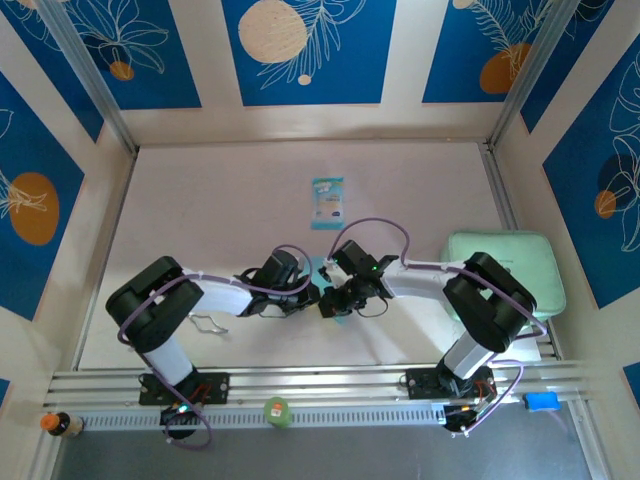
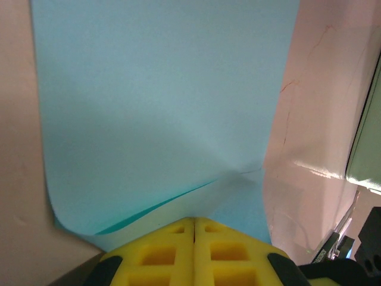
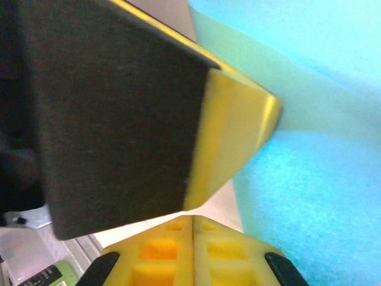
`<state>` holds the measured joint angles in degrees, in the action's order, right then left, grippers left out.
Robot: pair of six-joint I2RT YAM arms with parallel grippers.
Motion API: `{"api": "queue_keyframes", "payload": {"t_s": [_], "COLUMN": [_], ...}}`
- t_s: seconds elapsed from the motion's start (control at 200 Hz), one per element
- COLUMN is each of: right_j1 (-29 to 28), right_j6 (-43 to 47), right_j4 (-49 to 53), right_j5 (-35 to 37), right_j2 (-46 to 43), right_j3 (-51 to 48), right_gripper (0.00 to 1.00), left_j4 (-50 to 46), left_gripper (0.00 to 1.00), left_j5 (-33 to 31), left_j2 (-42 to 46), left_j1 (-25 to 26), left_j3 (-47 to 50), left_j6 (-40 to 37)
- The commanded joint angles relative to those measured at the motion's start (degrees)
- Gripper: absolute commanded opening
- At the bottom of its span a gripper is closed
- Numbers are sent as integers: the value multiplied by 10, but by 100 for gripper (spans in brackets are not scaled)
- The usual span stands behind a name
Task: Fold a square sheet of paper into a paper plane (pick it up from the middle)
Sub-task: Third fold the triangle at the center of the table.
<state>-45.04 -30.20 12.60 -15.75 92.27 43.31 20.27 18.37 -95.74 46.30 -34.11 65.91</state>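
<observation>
Currently early in the fold: the square sheet of paper (image 2: 161,107) lies on the table (image 2: 321,119) between the two arms, its near edge raised off the surface. Left gripper (image 2: 193,225): pads pressed together, pinching the sheet's near edge; a soft pucker and a darker underside strip run out from the pinch. Right gripper (image 3: 193,221): pads pressed together too, tips just beside the sheet, nothing seen between them. Done, by my reading: sheet taken at one edge, perhaps a first bend begun; no sharp crease confirmed. Left to do: centre crease, nose corners, wing folds. No pointed dart shape or ridge present. Printed packet (image 1: 327,202) and green pad (image 1: 505,272) sit well apart from the work.
</observation>
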Motion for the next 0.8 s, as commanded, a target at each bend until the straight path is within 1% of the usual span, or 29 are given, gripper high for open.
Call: {"api": "queue_keyframes", "payload": {"t_s": [0.0,0.395,0.795], "right_j1": [0,15,22], "right_j6": [8,-5,-32], "right_j4": [12,-7,-41], "right_j5": [7,-20,-18], "right_j2": [1,0,-15], "right_j3": [2,-24,-71], "right_gripper": [6,7,7], "left_j4": [-33,-34,-31], "left_gripper": [0,0,0], "left_j5": [-16,-17,-20], "left_j2": [4,2,-2], "left_j1": [2,2,2], "left_j3": [10,11,17], "left_j6": [-10,-11,-12]}}
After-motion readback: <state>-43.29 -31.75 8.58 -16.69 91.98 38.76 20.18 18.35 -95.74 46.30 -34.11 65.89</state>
